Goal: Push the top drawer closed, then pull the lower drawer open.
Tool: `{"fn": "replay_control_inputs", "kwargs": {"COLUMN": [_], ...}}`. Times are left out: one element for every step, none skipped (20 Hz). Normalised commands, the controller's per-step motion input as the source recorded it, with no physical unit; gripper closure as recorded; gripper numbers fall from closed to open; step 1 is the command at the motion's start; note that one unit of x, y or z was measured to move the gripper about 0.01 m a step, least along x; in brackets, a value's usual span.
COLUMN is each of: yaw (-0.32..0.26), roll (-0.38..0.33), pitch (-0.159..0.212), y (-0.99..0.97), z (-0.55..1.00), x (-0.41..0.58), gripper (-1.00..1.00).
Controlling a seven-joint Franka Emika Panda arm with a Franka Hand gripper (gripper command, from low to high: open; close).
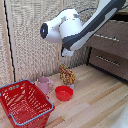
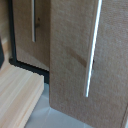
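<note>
At the exterior view's right stands a dark brown cabinet. Its top drawer (image 1: 107,41) carries a thin silver bar handle (image 1: 106,38), and the lower drawer (image 1: 108,62) sits beneath it. In the wrist view the top drawer's front (image 2: 72,60) looks closer and juts out past the lower drawer (image 2: 25,30). Each front shows its silver handle, on the top drawer (image 2: 92,50) and on the lower drawer (image 2: 34,20). My gripper (image 1: 66,52) hangs off the white arm to the left of the cabinet, apart from both drawers. Its fingers are too blurred to read and hold nothing I can see.
A red wire basket (image 1: 25,102) stands at the front of the exterior view's left. A pink mug (image 1: 44,84), a red bowl (image 1: 64,93) and a small brown-yellow toy (image 1: 67,75) sit on the light wooden table top. A beige panel wall (image 1: 25,40) stands behind.
</note>
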Motion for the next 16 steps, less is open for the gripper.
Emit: {"fn": "replay_control_inputs", "kwargs": {"yaw": [0.000,0.000,0.000,0.000,0.011,0.024,0.037,0.053,0.060,0.056,0.055,0.057,0.064,0.065,0.062,0.061], "roll": [-0.145,-0.142,-0.144,-0.154,-0.165,-0.165,-0.155,-0.132,-0.104,-0.092,-0.087,-0.085,-0.089,-0.093,-0.094,-0.101], "pitch": [-0.157,-0.155,-0.150,-0.141,-0.140,-0.135,-0.130,-0.130,-0.126,-0.101,-0.075,-0.048,-0.026,-0.004,0.000,0.000], "y": [-0.33,-0.33,-0.31,-0.31,-0.30,-0.29,-0.30,-0.33,-0.34,-0.40,-0.42,-0.45,-0.47,-0.47,-0.51,-0.53], "z": [0.00,0.00,0.00,0.00,-0.04,-0.09,-0.06,-0.02,0.00,0.00,0.05,0.11,0.18,0.19,0.17,0.17], "x": [0.000,0.000,0.000,0.000,0.000,0.000,0.000,0.000,0.000,0.000,0.000,0.000,0.000,0.000,0.000,-0.011], "gripper": [-1.00,-1.00,-1.00,-1.00,-1.00,-1.00,-1.00,-1.00,-1.00,-1.00,-1.00,-1.00,-1.00,-1.00,-1.00,-1.00]}}
